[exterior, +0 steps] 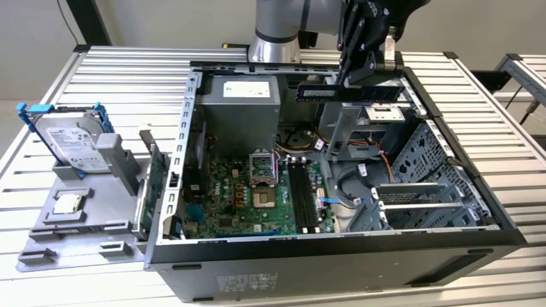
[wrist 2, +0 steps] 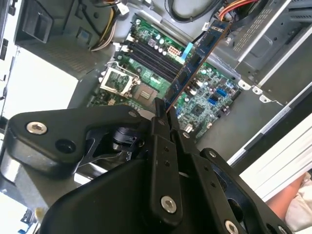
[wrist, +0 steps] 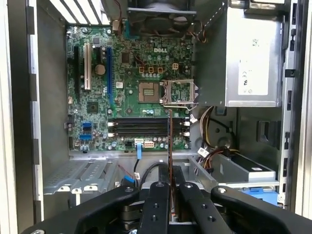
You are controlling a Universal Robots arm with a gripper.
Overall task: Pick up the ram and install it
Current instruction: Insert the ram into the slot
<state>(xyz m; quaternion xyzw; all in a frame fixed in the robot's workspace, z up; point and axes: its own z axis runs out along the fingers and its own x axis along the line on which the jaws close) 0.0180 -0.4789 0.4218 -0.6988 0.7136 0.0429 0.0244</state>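
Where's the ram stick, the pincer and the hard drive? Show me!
ram (exterior: 328, 93): exterior view, on its flat face, beside the pincer.
pincer (wrist 2: 165, 111): second wrist view, between its fingertips, shut on the ram.
hard drive (exterior: 73, 144): exterior view, on its silver face.

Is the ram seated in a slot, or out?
Out. The gripper holds the ram above the open case; the motherboard's memory slots below sit empty.

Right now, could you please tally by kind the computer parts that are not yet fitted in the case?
Ram stick: 1
Hard drive: 1
Processor chip: 1
Expansion card: 1
Total: 4
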